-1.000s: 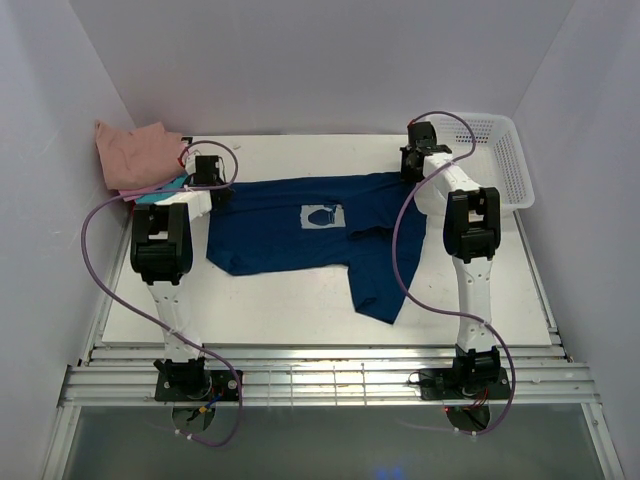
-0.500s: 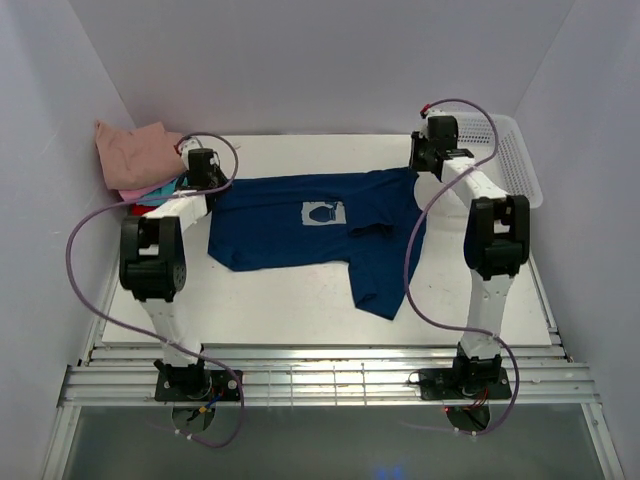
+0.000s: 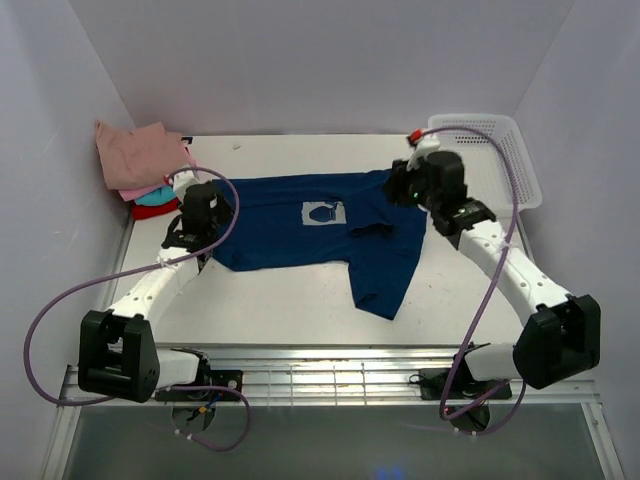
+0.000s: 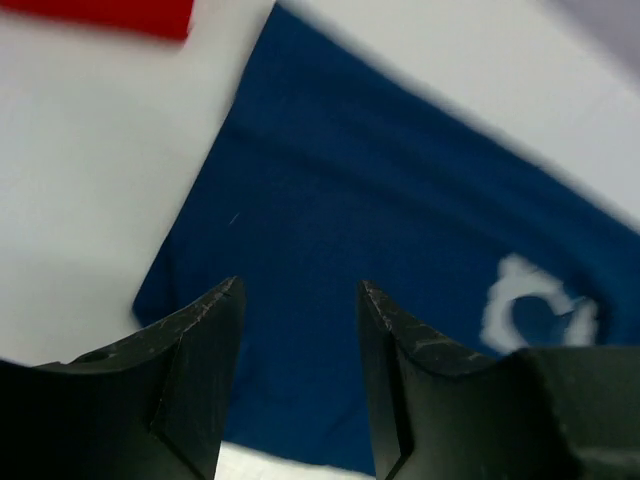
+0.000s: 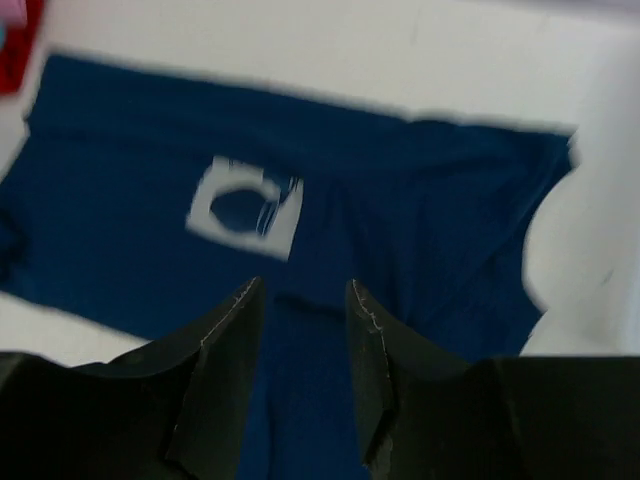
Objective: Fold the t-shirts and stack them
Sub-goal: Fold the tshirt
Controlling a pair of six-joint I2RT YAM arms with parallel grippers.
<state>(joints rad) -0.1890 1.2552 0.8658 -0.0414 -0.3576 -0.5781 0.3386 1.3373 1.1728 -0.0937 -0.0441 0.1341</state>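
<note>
Navy shirt (image 3: 300,235) lies spread on the table (image 3: 280,310), print up, one end trailing toward the near edge, much as a second ago. Both the left gripper (image 4: 298,295) and right gripper (image 5: 300,290) have left its far corners and pulled back above it, jaws spread, holding nothing.
</note>
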